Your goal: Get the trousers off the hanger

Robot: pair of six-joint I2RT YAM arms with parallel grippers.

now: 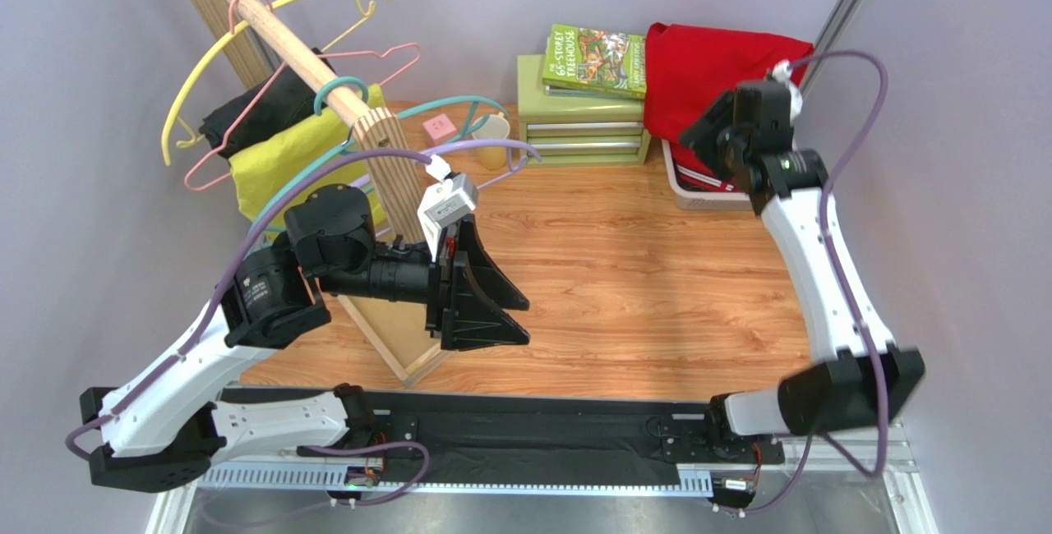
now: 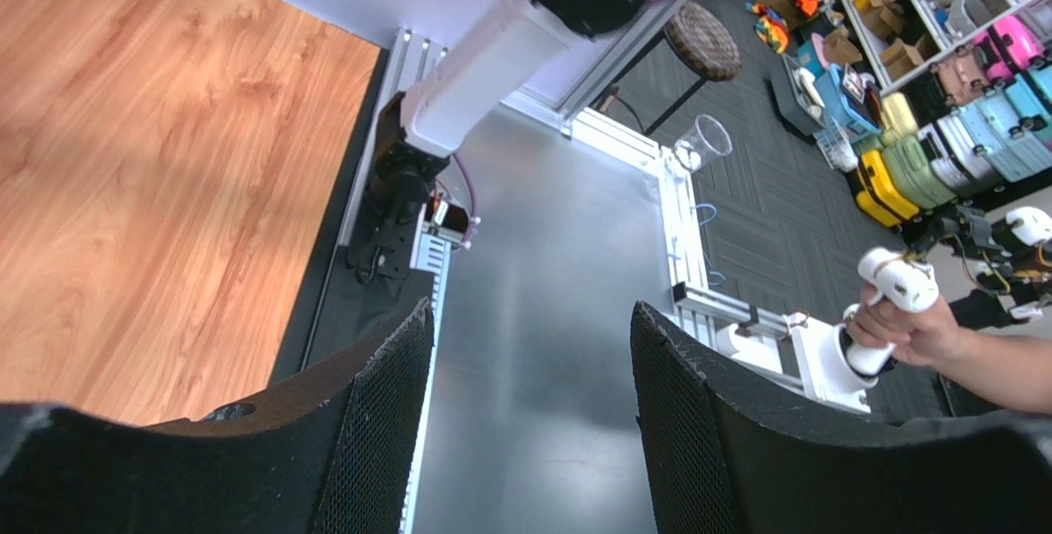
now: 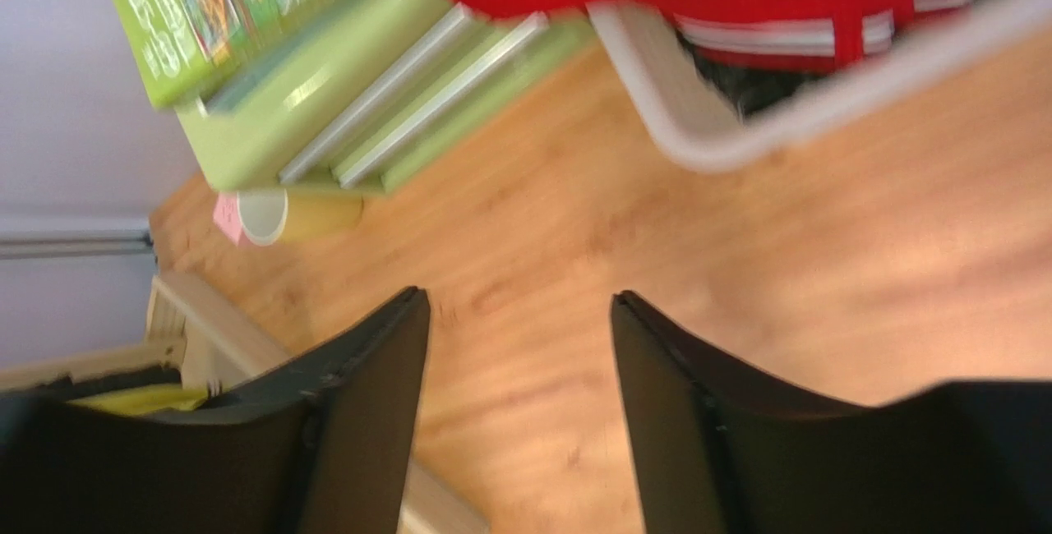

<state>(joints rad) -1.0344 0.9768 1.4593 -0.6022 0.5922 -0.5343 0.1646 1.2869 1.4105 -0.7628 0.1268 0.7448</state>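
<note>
My left claw (image 2: 531, 312) by the wooden rack (image 1: 393, 189) and my right claw (image 3: 519, 302) near the white basket (image 1: 687, 189) both stood released and empty, while the red trousers (image 1: 722, 66) lay heaped in that basket beside the green drawers (image 1: 580, 127).

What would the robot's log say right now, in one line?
left gripper: open, empty | right gripper: open, empty, near basket | red trousers: in basket

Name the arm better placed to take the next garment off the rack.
Left. The left gripper, open and empty, sits beside the rack where the black garment and yellow-green garment hang. The right gripper is across the table by the red trousers in the basket.
</note>
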